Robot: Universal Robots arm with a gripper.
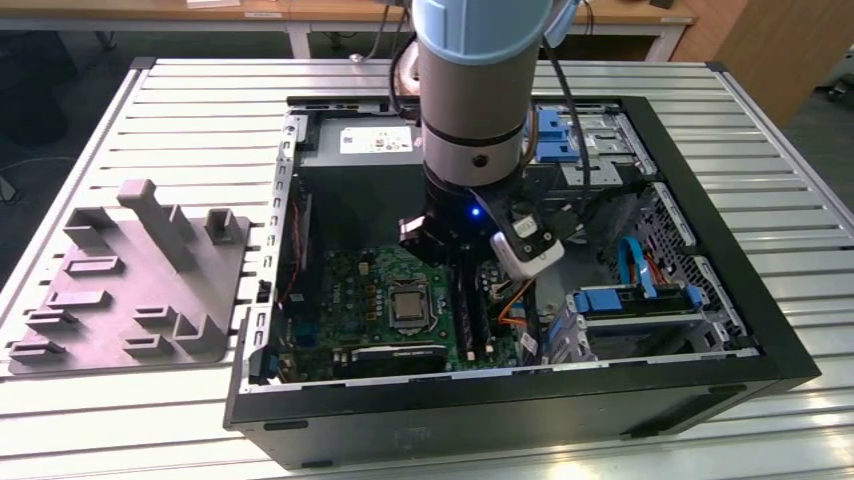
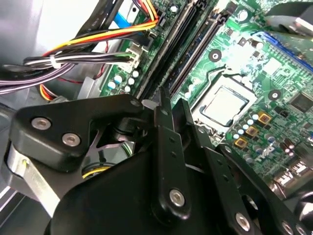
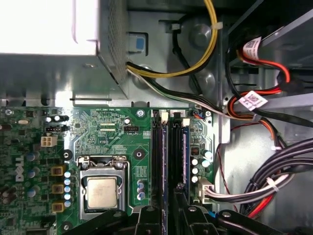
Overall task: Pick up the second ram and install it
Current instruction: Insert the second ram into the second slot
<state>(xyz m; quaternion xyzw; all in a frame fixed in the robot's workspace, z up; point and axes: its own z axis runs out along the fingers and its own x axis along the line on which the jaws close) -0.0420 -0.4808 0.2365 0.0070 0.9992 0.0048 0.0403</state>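
We find the gripper (image 3: 171, 218) low inside the computer case (image 1: 747, 300), hanging right over the memory slots beside the processor socket (image 3: 101, 191). What we take to be the second ram (image 3: 184, 156) stands on edge in the slot nearer the processor, running lengthwise away from the gripper. Whether it is fully seated we cannot say, but the claw is partly open. We judge the stick light, thin and stiff, yet easily harmed (bare chips and edge contacts dislike pinching and twisting). It is best held by its two flat faces near mid-length, or pressed evenly along the top edge, square to the slot.
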